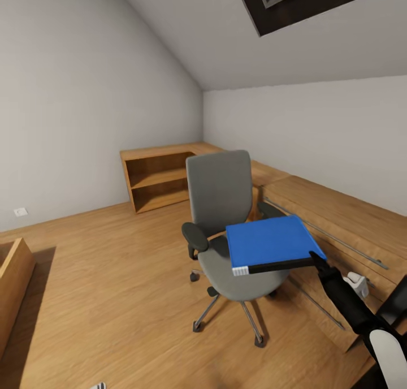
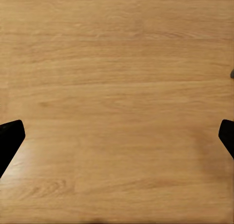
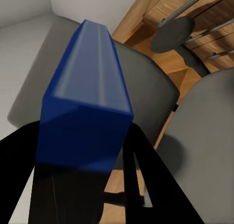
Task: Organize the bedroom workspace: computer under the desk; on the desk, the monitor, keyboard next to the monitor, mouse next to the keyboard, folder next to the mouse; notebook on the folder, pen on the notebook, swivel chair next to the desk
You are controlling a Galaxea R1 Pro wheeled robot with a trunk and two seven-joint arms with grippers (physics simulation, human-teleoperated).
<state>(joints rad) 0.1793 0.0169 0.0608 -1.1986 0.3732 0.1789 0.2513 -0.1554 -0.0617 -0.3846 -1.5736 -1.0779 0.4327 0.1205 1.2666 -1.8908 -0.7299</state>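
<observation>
It was an attic room in a home, set up as a study: a sloped ceiling, wooden floor, a low bookshelf, a grey office chair and a wooden desk.

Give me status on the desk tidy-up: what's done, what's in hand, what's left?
Done: nothing confirmed; monitor, keyboard, mouse, notebook and pen aren't visible to check. In hand: the right end effector is shut on the blue folder, holding it above the swivel chair seat. The left end effector is open over bare wood floor. Left: set the folder on the desk, stack notebook and pen on it, and position the chair by the desk.
</observation>
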